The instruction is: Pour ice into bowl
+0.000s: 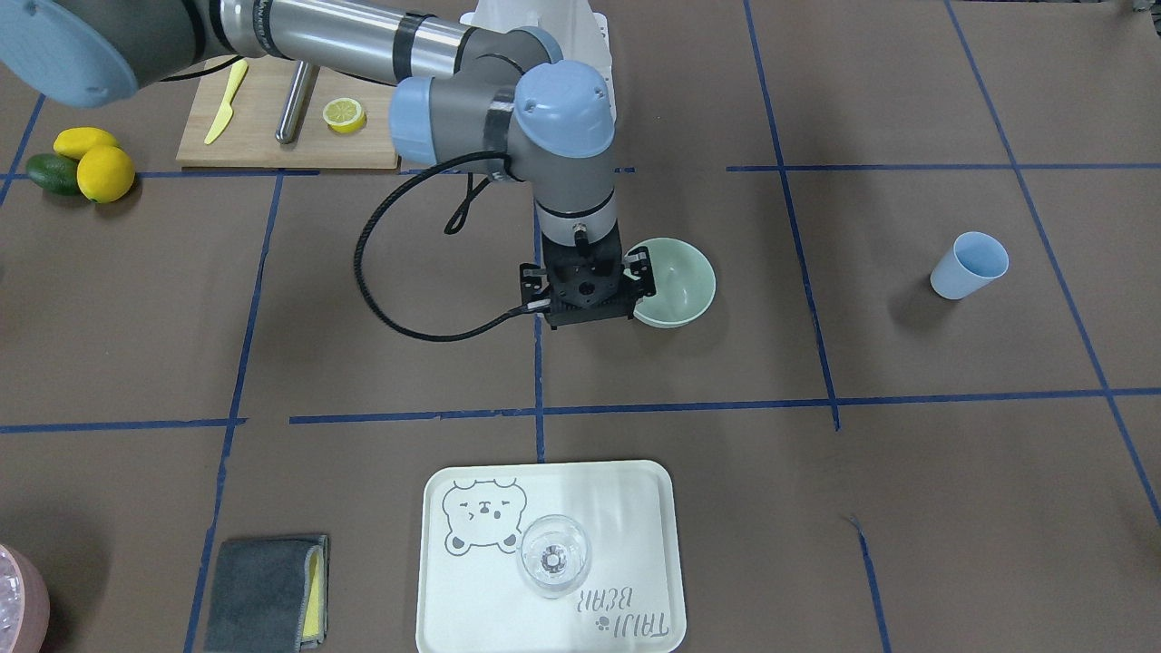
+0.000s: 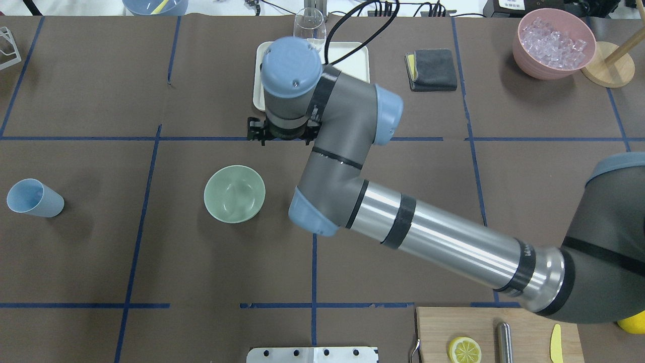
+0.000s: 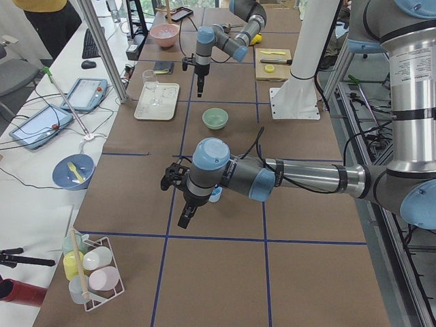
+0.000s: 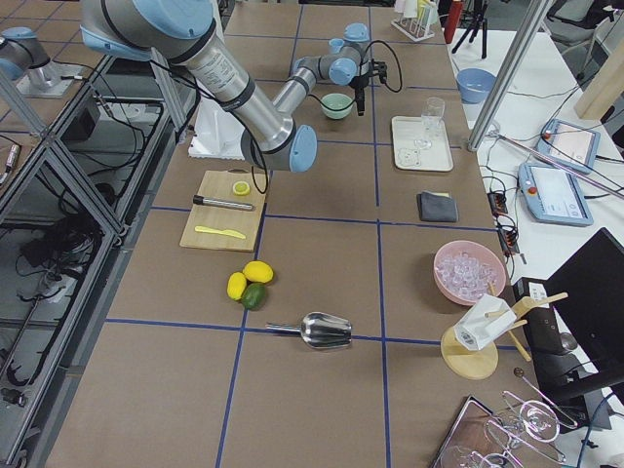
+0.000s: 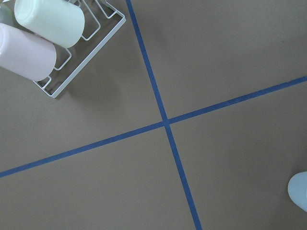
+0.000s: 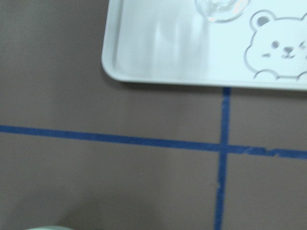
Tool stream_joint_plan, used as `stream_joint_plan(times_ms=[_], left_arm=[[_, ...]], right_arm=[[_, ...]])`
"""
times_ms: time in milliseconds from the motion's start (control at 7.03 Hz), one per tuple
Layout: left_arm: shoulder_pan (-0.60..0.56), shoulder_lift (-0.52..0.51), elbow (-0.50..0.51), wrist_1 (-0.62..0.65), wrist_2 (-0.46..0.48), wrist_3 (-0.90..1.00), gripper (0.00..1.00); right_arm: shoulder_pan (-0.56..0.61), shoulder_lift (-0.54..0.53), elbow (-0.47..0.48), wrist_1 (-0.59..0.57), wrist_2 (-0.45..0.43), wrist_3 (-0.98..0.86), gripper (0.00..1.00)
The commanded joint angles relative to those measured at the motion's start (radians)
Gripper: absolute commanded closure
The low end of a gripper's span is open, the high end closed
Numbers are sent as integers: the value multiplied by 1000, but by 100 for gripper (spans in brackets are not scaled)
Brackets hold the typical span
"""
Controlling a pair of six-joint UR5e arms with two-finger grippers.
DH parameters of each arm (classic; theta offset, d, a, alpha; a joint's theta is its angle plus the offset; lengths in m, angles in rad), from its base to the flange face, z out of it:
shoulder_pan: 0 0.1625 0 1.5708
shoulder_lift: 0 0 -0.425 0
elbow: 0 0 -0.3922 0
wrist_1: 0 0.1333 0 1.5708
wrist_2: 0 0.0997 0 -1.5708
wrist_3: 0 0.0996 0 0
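The pale mint-green bowl (image 1: 678, 283) sits empty near the table's middle; it also shows in the overhead view (image 2: 234, 194). The ice (image 2: 553, 39) lies heaped in a pink container (image 4: 470, 271) at the table's far right corner. My right gripper (image 1: 585, 304) points down just beside the bowl, between it and the white tray; it is open. My left gripper (image 3: 185, 216) hangs near the light blue cup (image 3: 215, 195), seen only from the side, and it is open.
A white bear tray (image 1: 635, 508) holds a clear glass (image 1: 553, 555). A grey cloth (image 1: 268, 591) lies beside it. A cutting board (image 1: 263, 136) carries a lemon half and a knife. A metal scoop (image 4: 322, 331) and lemons (image 4: 252, 278) lie toward the right end.
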Motion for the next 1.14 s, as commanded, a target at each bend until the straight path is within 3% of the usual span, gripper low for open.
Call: stream_joint_plan(times_ms=[0, 142, 285, 569, 996], left_arm=[[0, -4, 25, -218, 9, -2, 0], [2, -8, 51, -359, 9, -5, 0], [3, -77, 109, -490, 1, -11, 0], [43, -100, 114, -522, -14, -143, 0], [158, -68, 34, -559, 6, -268, 0]], right_arm=[[217, -181, 154, -105, 174, -295, 0], [297, -270, 204, -134, 183, -353, 0], [368, -358, 245, -136, 185, -505, 0], [516, -539, 307, -137, 231, -819, 0], [779, -763, 304, -137, 340, -1258, 0]])
